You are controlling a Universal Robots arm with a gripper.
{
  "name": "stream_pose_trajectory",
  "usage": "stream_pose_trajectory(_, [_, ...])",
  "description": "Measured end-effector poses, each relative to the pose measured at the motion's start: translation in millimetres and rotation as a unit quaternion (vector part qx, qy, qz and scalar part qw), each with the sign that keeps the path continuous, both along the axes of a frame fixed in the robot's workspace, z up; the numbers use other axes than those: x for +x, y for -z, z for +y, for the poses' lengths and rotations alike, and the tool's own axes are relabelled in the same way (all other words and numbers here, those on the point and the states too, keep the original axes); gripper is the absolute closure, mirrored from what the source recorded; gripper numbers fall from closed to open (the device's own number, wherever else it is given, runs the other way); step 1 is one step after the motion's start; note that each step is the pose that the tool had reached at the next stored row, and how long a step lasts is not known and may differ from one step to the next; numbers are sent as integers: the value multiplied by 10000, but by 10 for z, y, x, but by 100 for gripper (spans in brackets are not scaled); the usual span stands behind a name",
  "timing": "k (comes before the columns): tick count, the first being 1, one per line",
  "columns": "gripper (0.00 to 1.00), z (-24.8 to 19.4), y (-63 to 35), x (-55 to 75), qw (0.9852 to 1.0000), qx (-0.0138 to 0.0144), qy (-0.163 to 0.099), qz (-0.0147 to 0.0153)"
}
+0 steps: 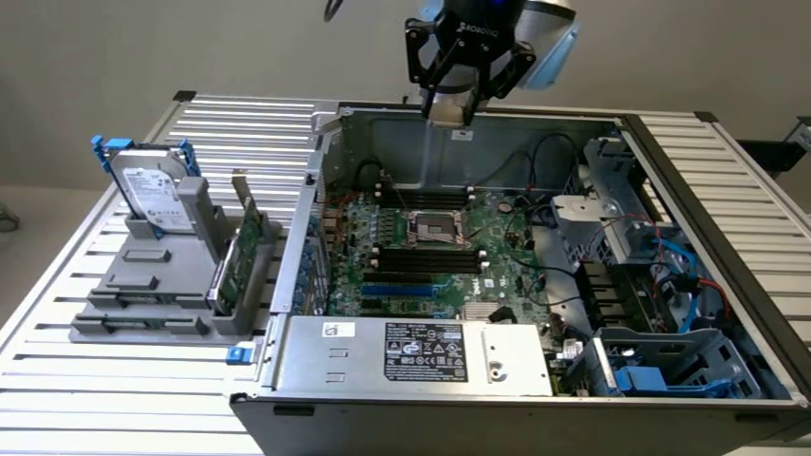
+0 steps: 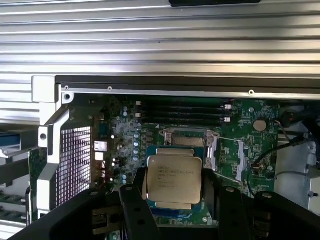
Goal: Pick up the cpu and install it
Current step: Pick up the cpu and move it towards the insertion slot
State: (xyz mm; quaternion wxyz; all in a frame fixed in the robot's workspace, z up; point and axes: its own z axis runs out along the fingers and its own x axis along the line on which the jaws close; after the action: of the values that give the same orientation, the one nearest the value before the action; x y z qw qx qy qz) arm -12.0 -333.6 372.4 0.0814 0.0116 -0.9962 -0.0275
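The tool (image 2: 172,207) stood wide, its jaws clamped on opposite edges of the cpu (image 2: 172,180). The chip hung level in the air above the motherboard (image 2: 250,150), metal top facing the wrist. It was near square, so no long axis could be told. Its edges ran roughly parallel with the socket (image 2: 187,140) beyond. The carry looked in hand; seating would call for squaring the chip over that frame and keeping it level.

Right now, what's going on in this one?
The robot's gripper holds the cpu chip, a small flat silver square, up in the air over the far wall of the open computer case. The chip is not yet in the socket on the green board inside the case.
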Motion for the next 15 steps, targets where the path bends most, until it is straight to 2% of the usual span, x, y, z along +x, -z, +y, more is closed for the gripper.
stream_pose_trajectory(11, [46, 59, 177, 41, 10000, -86, 0, 0])
stream_pose_trajectory(15, [46, 74, 248, 44, 9999, -105, 0, 0])
